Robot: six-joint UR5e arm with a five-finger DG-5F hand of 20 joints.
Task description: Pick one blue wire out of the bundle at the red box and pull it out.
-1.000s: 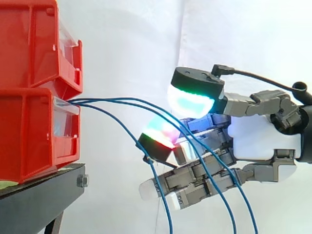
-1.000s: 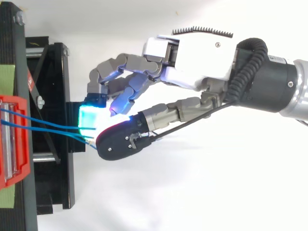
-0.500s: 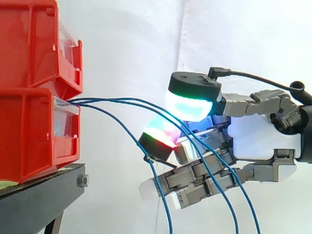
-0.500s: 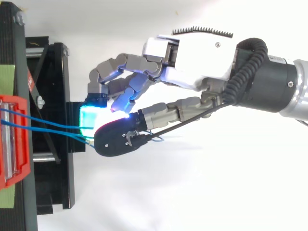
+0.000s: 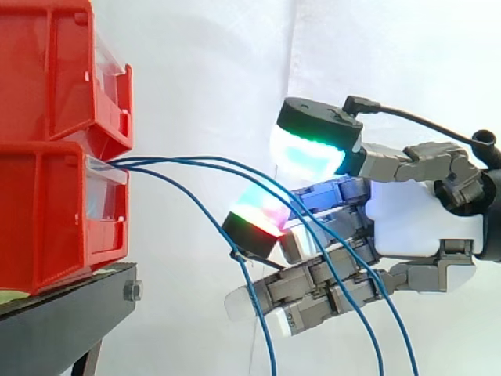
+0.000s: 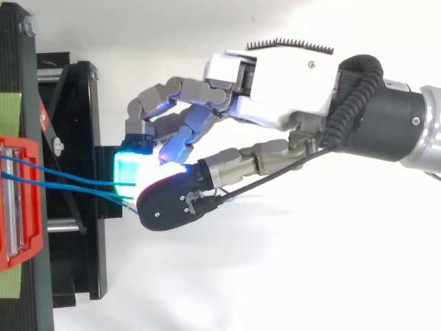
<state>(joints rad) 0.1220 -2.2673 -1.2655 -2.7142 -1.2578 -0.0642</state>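
Side view: has raised thumb pad (image 5: 307,154) back off wires (image 5: 184,159); holds nothing in hand (image 5: 415,223), pads parted; needs fresh pinch near box (image 5: 47,211).

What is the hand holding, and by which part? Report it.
Cannot tell. The blue wires leave the lower red bin and pass across the hand, but neither view shows whether one is pinched.
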